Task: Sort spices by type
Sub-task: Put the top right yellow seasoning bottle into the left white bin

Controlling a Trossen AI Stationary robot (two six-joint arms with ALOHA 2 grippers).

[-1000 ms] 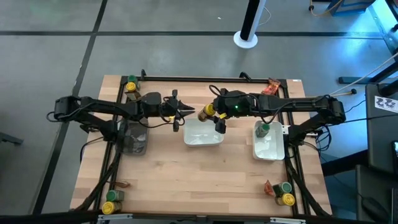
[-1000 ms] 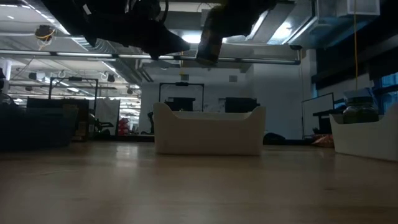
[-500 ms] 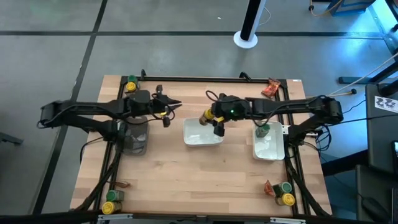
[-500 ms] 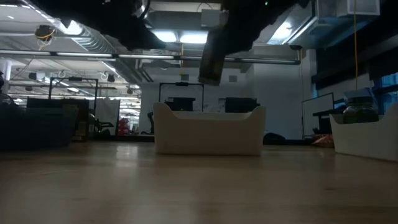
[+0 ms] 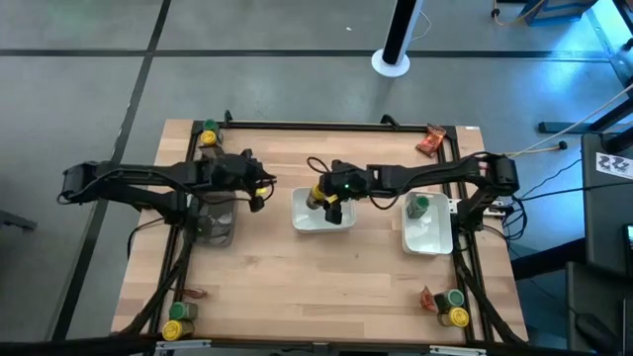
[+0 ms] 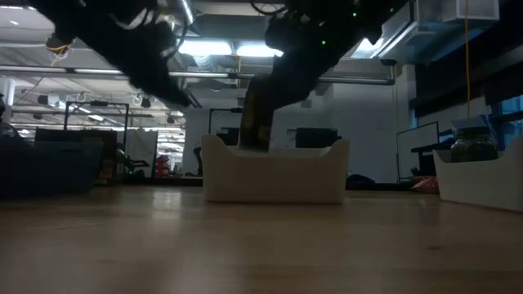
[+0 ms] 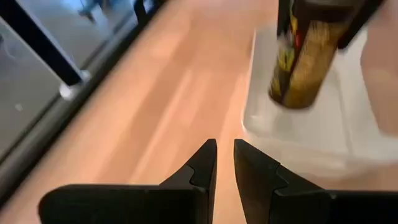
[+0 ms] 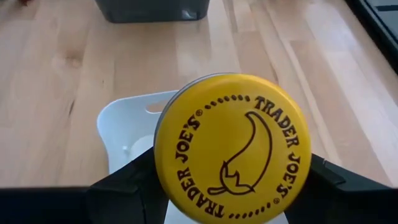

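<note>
My right gripper [image 5: 326, 195] is shut on a small jar with a yellow lid [image 8: 231, 146] and holds it over the middle white tray [image 5: 341, 223]. In the low view the jar [image 6: 255, 121] hangs tilted, and its lower end dips behind the tray's front wall [image 6: 274, 178]. My left gripper [image 5: 259, 190] is shut and empty. It hovers between the clear grey bin [image 5: 213, 222] and the middle tray. A green-lidded jar [image 5: 419, 206] stands in the right white tray [image 5: 430, 240]. My right gripper pinches the jar's body [image 7: 305, 59] just below the lid between its two fingers [image 8: 124, 183], one on each side. It comes from above, pointing down along the jar. The jar hangs tilted, with its lower end inside the tray. I cannot tell whether it touches the tray floor.
More spices lie at the table's corners: jars at the far left [image 5: 208, 133], jars [image 5: 178, 316] and a packet at the near left, a red packet [image 5: 428, 140] at the far right, jars [image 5: 455, 309] and a packet [image 5: 427, 297] at the near right. The near half of the table shows bare wood.
My right gripper has carried the jar toward the table's left and down over the middle tray. The jar still hangs slanted. My left gripper has drawn back toward the table's left, toward the grey bin.
</note>
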